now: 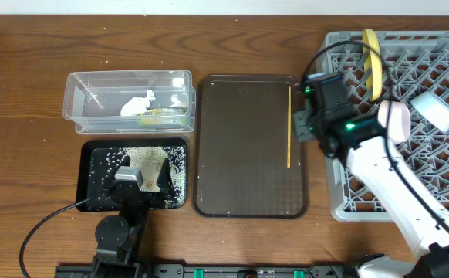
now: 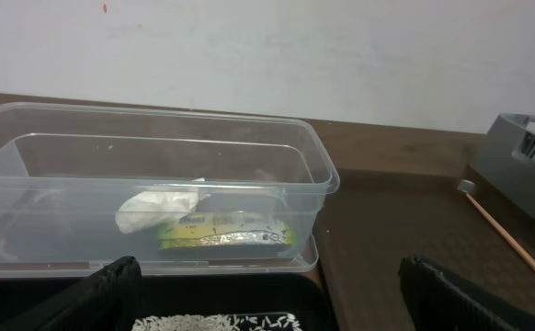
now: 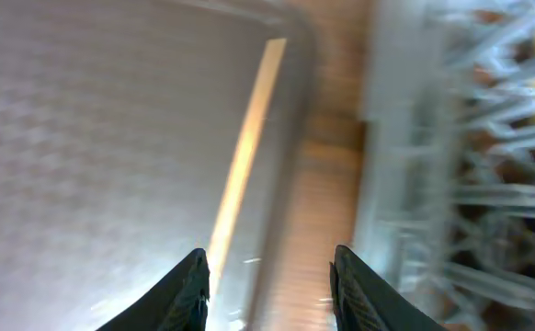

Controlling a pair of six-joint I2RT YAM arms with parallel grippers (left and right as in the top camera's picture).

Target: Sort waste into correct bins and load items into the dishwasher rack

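The clear tub (image 1: 128,99) holds the white tissue (image 1: 138,103) and the green-yellow wrapper (image 1: 160,116); both also show in the left wrist view, tissue (image 2: 157,210) and wrapper (image 2: 226,234). Rice (image 1: 143,166) lies in the black tray (image 1: 87,174). My left gripper (image 1: 128,184) is open and empty over that tray. One chopstick (image 1: 288,127) lies on the brown serving tray's right side. My right gripper (image 1: 305,116) is open and empty just right of the chopstick (image 3: 244,165). The grey rack (image 1: 440,177) holds the upright yellow plate (image 1: 373,54), the light-blue bowl (image 1: 433,110) and a white-pink bowl (image 1: 395,120).
The dark brown serving tray (image 1: 244,154) sits between the bins and the rack. My right arm reaches across the rack's left part. The right wrist view is motion-blurred. A cable runs from the left arm over the front left of the table.
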